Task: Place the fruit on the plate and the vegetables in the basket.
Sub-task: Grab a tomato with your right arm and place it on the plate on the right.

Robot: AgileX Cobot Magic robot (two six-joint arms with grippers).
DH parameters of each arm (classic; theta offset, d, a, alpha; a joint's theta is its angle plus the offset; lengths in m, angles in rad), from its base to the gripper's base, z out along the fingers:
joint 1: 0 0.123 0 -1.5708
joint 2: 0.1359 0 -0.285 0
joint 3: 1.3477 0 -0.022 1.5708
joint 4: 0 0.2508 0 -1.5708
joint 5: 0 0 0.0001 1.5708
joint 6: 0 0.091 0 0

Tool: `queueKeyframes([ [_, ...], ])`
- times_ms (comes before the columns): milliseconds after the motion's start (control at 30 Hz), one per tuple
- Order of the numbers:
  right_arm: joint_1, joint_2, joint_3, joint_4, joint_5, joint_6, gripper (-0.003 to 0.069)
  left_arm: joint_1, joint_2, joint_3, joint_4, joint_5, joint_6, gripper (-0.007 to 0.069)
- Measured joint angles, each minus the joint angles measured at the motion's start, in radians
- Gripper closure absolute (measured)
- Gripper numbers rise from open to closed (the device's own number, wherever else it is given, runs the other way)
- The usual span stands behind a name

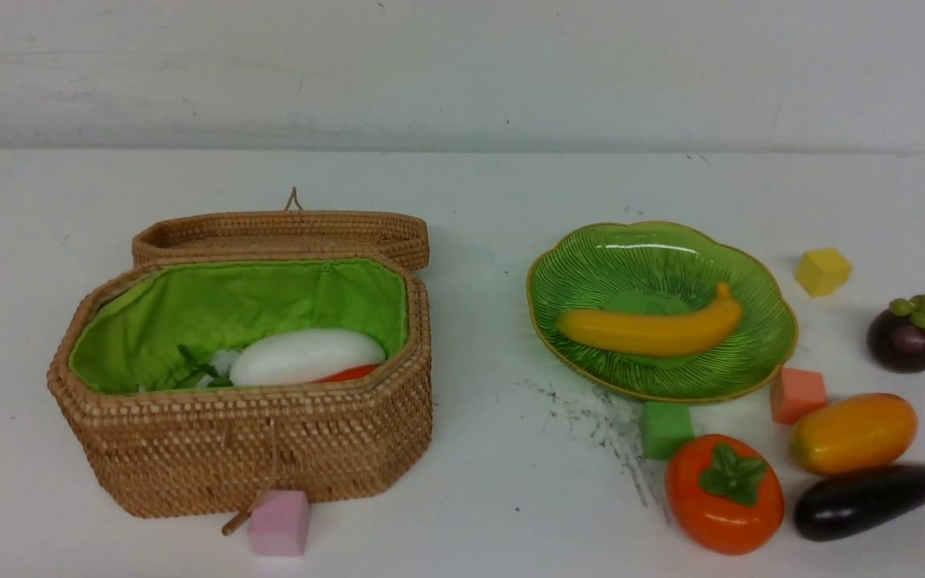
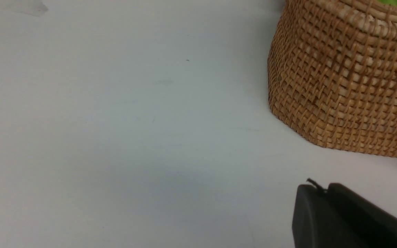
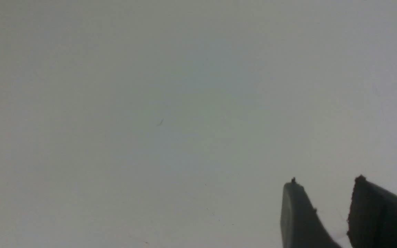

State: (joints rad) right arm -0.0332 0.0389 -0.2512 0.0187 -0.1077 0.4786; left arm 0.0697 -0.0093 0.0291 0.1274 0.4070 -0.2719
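Nearest the camera in the front view, the pink cube (image 1: 279, 523) sits just beside the basket (image 1: 254, 457) on the near left, while the persimmon (image 1: 724, 494) and the eggplant (image 1: 872, 499) lie near right. The white radish (image 1: 307, 357) and a red-orange piece (image 1: 350, 373) are inside the basket, its lid (image 1: 282, 233) open on the far side. The banana (image 1: 651, 325) lies on the green plate (image 1: 663, 385); the mango (image 1: 854, 433) is just beyond the eggplant, the mangosteen (image 1: 906, 335) farther off at the right.

Judging by this, the step in hand is the eggplant or a remaining fruit. For the eggplant, close across its slim middle, clear of the mango — then lift well above the wicker rim before lowering. Its glossy skin may slip; the persimmon, being rounder, wants a wide, centred grasp and a low release beside the banana.

In the left wrist view, the left gripper (image 2: 317, 186) is clenched on nothing, near the basket's side.

In the right wrist view, the right gripper (image 3: 324, 181) is released, a gap between its fingers and nothing held.
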Motion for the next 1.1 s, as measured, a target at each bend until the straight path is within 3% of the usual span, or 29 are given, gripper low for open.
queueKeyframes([
  [200, 0.0, 0.228, -0.35, -0.061, 0.376, 0.009, 0.0416, 0.0, 0.0, 0.0, 0.0, 0.0, 0.0, 0.0585],
  [333, 0.0, 0.39, -0.474, -0.115, 0.643, 0.001, 0.0416, 0.0, 0.0, 0.0, 0.0, 0.0, 0.0, 0.0585],
  [600, 0.0, 0.606, -0.473, -0.147, 0.783, -0.022, 0.0416, 0.0, 0.0, 0.0, 0.0, 0.0, 0.0, 0.0585],
  [800, 0.0, 0.746, -0.473, -0.019, 0.788, -0.114, 0.0416, 0.0, 0.0, 0.0, 0.0, 0.0, 0.0, 0.0585],
  [933, 0.0, 0.857, -0.482, 0.167, 0.87, -0.378, 0.0416, 0.0, 0.0, 0.0, 0.0, 0.0, 0.0, 0.0585],
  [967, 0.001, 0.908, -0.486, 0.261, 0.909, -0.485, 0.0412, 0.0, 0.0, 0.0, 0.0, 0.0, 0.0, 0.0585],
  [1100, 0.049, 1.002, -0.491, 0.402, 0.93, -0.634, 0.0371, 0.0, 0.0, 0.0, 0.0, 0.0, 0.0, 0.0582],
])
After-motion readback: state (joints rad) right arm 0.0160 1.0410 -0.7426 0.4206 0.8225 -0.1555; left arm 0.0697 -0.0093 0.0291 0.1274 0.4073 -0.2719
